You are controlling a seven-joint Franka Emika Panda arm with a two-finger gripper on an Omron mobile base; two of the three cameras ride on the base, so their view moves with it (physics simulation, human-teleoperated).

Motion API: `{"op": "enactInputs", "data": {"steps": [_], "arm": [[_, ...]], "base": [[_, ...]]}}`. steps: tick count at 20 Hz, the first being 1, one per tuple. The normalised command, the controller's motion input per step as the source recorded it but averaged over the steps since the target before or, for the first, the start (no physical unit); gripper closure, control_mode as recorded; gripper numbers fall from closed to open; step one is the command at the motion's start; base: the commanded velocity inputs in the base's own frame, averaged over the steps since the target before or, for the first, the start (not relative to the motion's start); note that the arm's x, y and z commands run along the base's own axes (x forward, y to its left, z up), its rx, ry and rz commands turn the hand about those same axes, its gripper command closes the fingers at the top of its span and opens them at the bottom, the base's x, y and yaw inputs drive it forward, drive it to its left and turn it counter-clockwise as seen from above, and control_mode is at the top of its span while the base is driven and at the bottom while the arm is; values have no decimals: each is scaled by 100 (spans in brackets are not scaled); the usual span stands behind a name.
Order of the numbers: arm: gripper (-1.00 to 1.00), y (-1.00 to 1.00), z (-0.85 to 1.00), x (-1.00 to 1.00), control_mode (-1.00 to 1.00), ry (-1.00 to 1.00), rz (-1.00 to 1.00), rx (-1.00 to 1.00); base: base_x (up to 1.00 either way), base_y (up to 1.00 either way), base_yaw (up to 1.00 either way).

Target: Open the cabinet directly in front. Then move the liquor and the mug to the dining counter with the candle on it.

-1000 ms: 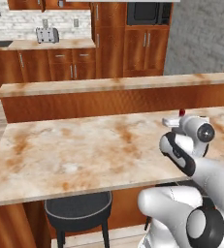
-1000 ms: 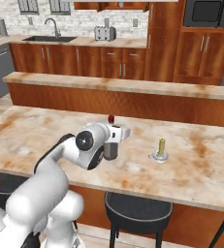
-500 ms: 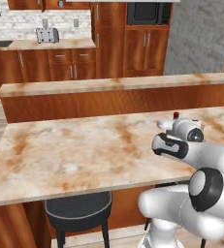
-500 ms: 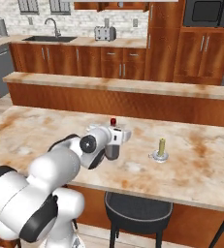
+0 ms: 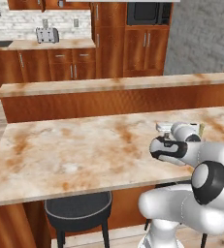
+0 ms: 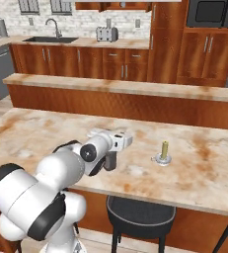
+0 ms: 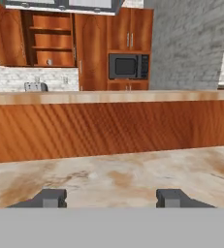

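The dining counter (image 6: 194,173) is a long beige surface with rust-orange veins, running left to right across the near part of the scene. The candle (image 6: 164,150) stands upright on its small round holder on the right part of the surface, well back from the near edge. From the left base view the candle (image 5: 201,129) peeks out just behind the arm's white wrist.

The claw (image 7: 111,198) hangs low over the surface, left of the candle and apart from it, pointing level toward the far side. Its two dark fingertips (image 7: 48,197) stand wide apart with only bare marble showing between them, so it holds nothing. In the right base view the claw (image 6: 126,140) sits at the end of a white hand. A dark grey shape (image 6: 109,160) reaches down from under that hand to the surface. I cannot tell whether this is the liquor bottle or part of the arm.

Beyond the surface rises a higher wooden ledge (image 6: 110,86) with a matching marble top. Far behind it, the cabinet (image 7: 48,34) on the wall stands open, its wooden shelves showing. A microwave (image 7: 128,66) is built into the tall unit to its right, and a toaster (image 6: 106,33) sits on the far worktop, with a sink (image 6: 50,38) to its left. A black round stool (image 6: 140,217) is tucked under the near edge of the surface.
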Motion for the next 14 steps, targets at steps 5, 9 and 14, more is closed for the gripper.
{"op": "enactInputs", "data": {"steps": [5, 9, 14], "arm": [[-100, 6, 74, 7, -100, 3, -3, 0], [-100, 7, 100, -17, -100, 20, -2, 0], [-100, 0, 98, -95, -100, 44, 0, 0]], "base": [[0, 0, 0], [0, 0, 0], [0, 0, 0]]}}
